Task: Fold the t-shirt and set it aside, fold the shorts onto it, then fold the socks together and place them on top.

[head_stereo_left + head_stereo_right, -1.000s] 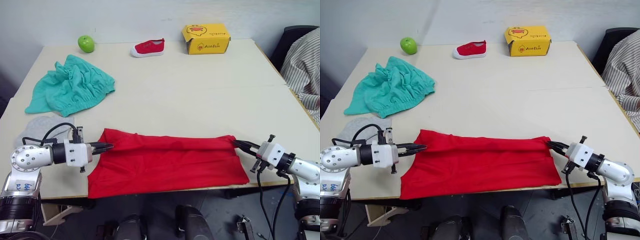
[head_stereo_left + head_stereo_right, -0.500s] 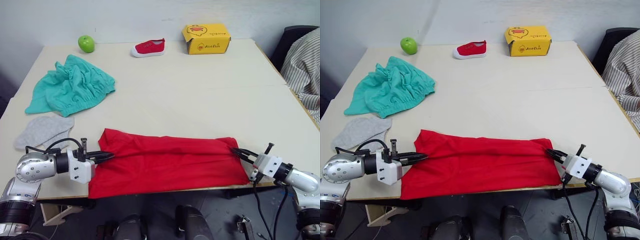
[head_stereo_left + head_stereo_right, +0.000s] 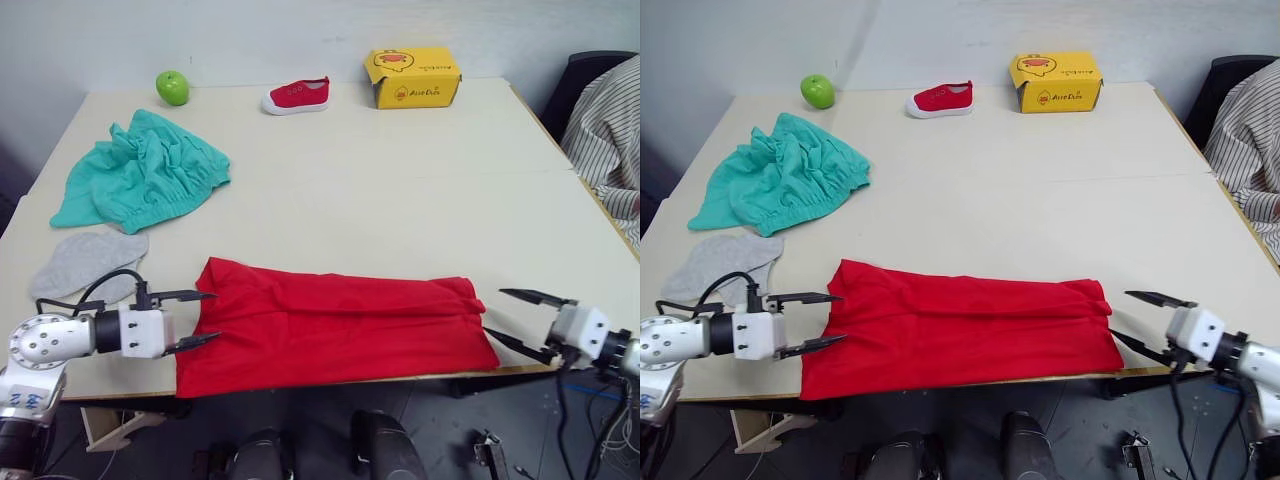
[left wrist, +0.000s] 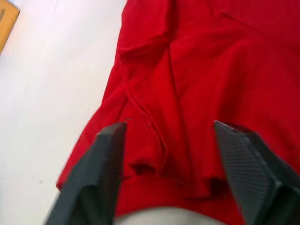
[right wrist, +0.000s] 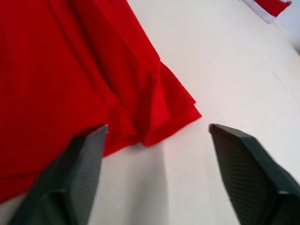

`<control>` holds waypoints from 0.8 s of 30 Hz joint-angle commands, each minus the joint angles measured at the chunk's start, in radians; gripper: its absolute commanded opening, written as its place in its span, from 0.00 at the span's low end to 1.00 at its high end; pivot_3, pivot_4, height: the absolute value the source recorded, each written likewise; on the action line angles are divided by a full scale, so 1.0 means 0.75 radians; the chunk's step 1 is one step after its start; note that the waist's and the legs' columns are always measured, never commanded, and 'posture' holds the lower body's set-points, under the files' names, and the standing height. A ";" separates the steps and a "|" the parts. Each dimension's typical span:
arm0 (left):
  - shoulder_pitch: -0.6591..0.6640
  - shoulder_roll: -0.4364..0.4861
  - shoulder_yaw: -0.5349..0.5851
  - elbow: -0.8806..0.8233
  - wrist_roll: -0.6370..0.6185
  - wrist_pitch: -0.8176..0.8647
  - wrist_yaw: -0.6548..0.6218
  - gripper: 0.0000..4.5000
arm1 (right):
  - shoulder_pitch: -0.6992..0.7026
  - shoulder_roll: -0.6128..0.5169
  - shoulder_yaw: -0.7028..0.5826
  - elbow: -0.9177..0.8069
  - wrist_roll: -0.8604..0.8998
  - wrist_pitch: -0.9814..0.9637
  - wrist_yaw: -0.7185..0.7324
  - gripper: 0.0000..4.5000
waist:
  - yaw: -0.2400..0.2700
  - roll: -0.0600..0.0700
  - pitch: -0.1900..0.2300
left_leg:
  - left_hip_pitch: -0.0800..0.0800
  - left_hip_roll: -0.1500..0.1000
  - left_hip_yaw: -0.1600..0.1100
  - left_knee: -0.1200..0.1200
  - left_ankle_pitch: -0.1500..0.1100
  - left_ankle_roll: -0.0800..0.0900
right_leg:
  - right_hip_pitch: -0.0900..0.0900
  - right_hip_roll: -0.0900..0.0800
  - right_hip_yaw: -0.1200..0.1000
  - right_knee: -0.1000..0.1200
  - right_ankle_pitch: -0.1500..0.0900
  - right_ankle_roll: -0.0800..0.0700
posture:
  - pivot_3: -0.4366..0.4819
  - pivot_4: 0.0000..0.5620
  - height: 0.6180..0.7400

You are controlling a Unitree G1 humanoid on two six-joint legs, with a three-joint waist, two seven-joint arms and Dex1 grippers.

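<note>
Both grippers have their fingers spread wide and hold nothing: the left gripper (image 3: 200, 319) sits at one short end of the t-shirt (image 3: 335, 322), and the right gripper (image 3: 512, 317) sits just off the other end. That t-shirt is bright red and folded into a long flat strip (a bit wrinkly, with soft ridges running along it), lying at the near edge of the table (image 3: 400, 190). Past the t-shirt's left end lie the grey socks (image 3: 85, 263), and farther back the teal shorts (image 3: 145, 172) sit in a crumply heap.
</note>
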 commanded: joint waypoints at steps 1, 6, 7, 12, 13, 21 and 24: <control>0.066 0.067 0.140 -0.110 -0.272 0.390 -0.028 0.96 | 0.078 -0.076 -0.104 -0.150 0.169 0.314 0.055 1.00 | 0.001 0.000 0.000 | 0.000 0.000 -0.001 0.000 0.000 0.000 | 0.001 0.000 0.000 0.000 0.000 0.000 | 0.48 0.27 1.00; -0.011 0.100 0.256 -0.126 -0.572 0.948 0.014 0.99 | 0.114 -0.122 -0.161 -0.440 0.405 0.926 -0.063 1.00 | 0.006 0.000 0.000 | 0.000 0.000 -0.004 0.000 0.000 0.000 | 0.002 -0.001 -0.001 0.000 0.000 0.000 | 0.48 0.27 1.00; -0.067 0.081 0.239 -0.109 -0.565 0.984 0.035 0.99 | 0.081 -0.112 -0.148 -0.501 0.431 1.012 -0.102 1.00 | 0.009 0.000 0.000 | 0.000 0.000 -0.004 0.000 0.000 0.000 | 0.002 -0.001 -0.001 0.000 0.000 0.000 | 0.48 0.27 1.00; -0.384 -0.078 0.042 -0.001 -0.387 1.026 0.102 0.71 | -0.136 0.025 0.020 -0.678 0.380 1.191 -0.209 0.79 | 0.033 0.000 -0.001 | 0.000 -0.002 -0.005 0.001 0.000 0.000 | 0.002 0.000 -0.002 0.000 0.001 0.001 | 0.48 0.27 1.00; -0.434 -0.113 -0.002 0.018 -0.351 1.029 0.104 0.63 | -0.184 0.058 0.071 -0.676 0.315 1.162 -0.213 0.70 | 0.034 0.000 -0.001 | -0.001 -0.002 -0.004 0.001 -0.001 -0.001 | 0.001 0.000 -0.003 0.000 0.001 0.001 | 0.48 0.27 1.00; -0.648 -0.345 -0.296 0.215 -0.014 0.864 0.091 0.04 | -0.418 0.266 0.398 -0.469 -0.143 0.896 -0.214 0.06 | 0.034 0.000 -0.001 | -0.008 -0.007 0.009 0.003 -0.002 -0.001 | 0.000 0.006 -0.005 -0.002 0.002 0.003 | 0.48 0.27 1.00; -0.640 -0.363 -0.321 0.229 0.020 0.821 0.031 0.00 | -0.423 0.289 0.434 -0.406 -0.217 0.827 -0.196 0.00 | 0.033 -0.001 -0.001 | -0.008 -0.005 0.009 0.003 -0.002 -0.001 | 0.000 0.007 -0.005 -0.002 0.002 0.003 | 0.48 0.27 1.00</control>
